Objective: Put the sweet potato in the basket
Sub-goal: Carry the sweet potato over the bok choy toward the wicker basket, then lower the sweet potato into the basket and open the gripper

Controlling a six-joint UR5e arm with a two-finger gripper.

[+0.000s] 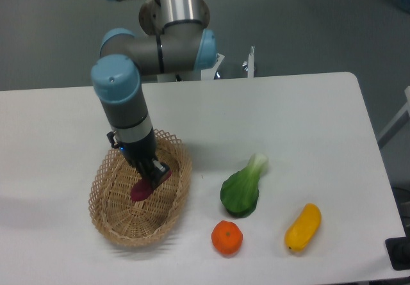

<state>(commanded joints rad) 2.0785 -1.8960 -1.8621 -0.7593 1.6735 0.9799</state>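
The oval tan wicker basket (pixel 114 219) lies at the front left of the white table. My gripper (pixel 148 181) is above the basket, over its middle. The magenta-purple sweet potato (pixel 139 191) sits at the fingertips, partly hidden by the fingers. The fingers appear closed around its middle. I cannot tell whether the sweet potato touches the basket floor.
A green bok choy (pixel 242 189) lies right of the basket. A round orange (pixel 227 237) sits in front of it. A yellow elongated vegetable (pixel 303 227) lies at the front right. The table's front edge is close to these items.
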